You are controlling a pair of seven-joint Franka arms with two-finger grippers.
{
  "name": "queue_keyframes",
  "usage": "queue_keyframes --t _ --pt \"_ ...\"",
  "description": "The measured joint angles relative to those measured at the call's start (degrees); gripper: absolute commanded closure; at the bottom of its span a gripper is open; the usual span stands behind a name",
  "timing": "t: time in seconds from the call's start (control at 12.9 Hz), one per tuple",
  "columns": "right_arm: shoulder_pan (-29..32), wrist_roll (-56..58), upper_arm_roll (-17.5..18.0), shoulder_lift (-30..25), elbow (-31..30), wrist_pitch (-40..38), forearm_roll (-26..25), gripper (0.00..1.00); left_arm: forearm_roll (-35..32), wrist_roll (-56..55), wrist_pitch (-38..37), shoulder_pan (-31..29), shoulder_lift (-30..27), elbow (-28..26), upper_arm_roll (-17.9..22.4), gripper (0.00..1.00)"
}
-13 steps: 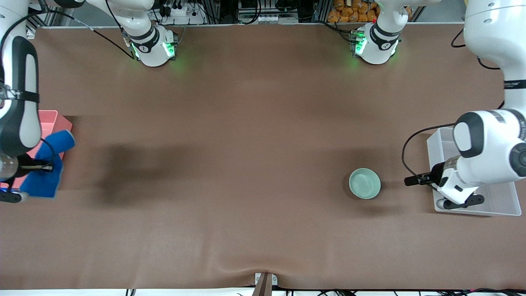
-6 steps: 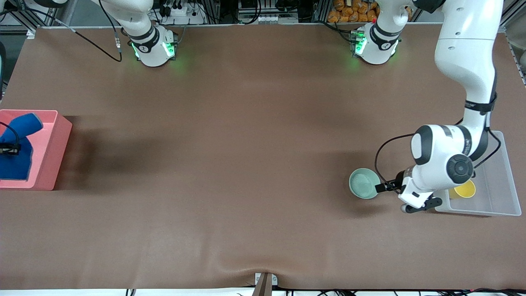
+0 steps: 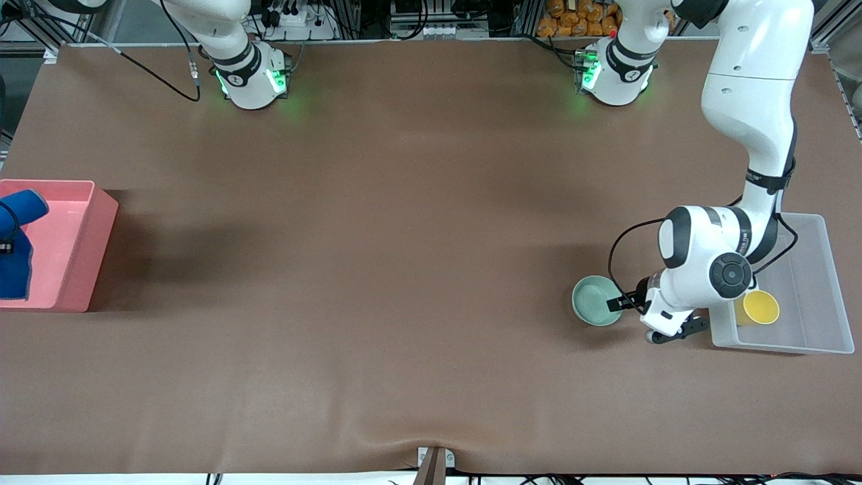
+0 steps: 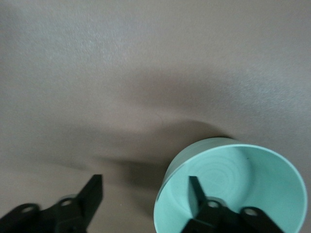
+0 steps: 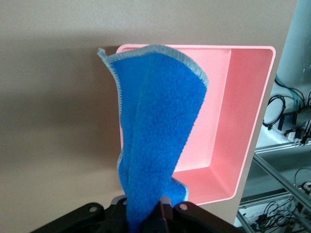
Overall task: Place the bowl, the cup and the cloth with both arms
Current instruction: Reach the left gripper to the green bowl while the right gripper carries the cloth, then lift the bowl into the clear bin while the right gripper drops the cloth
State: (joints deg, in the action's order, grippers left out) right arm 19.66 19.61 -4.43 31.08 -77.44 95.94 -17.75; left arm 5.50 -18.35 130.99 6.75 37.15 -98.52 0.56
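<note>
Mint-green, the bowl (image 3: 595, 301) sits on the bench near the left arm's end, and my left gripper (image 4: 146, 194) has its fingers spread astride the rim, one inside, one outside. I judge the grasp is the step in hand: next, close and lift toward the clear bin (image 3: 818, 283), where the cup (image 3: 761, 308) already stands. My right gripper (image 5: 146, 213) pinches the cloth (image 5: 155, 141) over the pink bin (image 3: 74, 249) at the opposite edge. Brown matting (image 3: 404, 269) covers the bench; racks and cables line the back.
</note>
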Motion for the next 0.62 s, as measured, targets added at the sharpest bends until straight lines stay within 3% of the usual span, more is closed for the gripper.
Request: queue_keyframes --t 0.08,0.39,0.62 --pt "0.44 2.85 0.0 0.05 -0.01 0.34 -1.19 1.0 0.0 -0.05 0.26 0.02 0.0 -0.37 -0.02 1.0" --pt "3.24 14.85 0.0 1.07 -0.14 6.51 -3.2 1.0 0.0 -2.33 0.73 0.04 -0.09 -0.39 -0.09 1.0" --pt "3.89 17.58 0.04 2.41 -0.24 9.58 -3.22 1.0 0.0 -3.68 0.81 -0.02 -1.33 0.96 -0.23 1.0"
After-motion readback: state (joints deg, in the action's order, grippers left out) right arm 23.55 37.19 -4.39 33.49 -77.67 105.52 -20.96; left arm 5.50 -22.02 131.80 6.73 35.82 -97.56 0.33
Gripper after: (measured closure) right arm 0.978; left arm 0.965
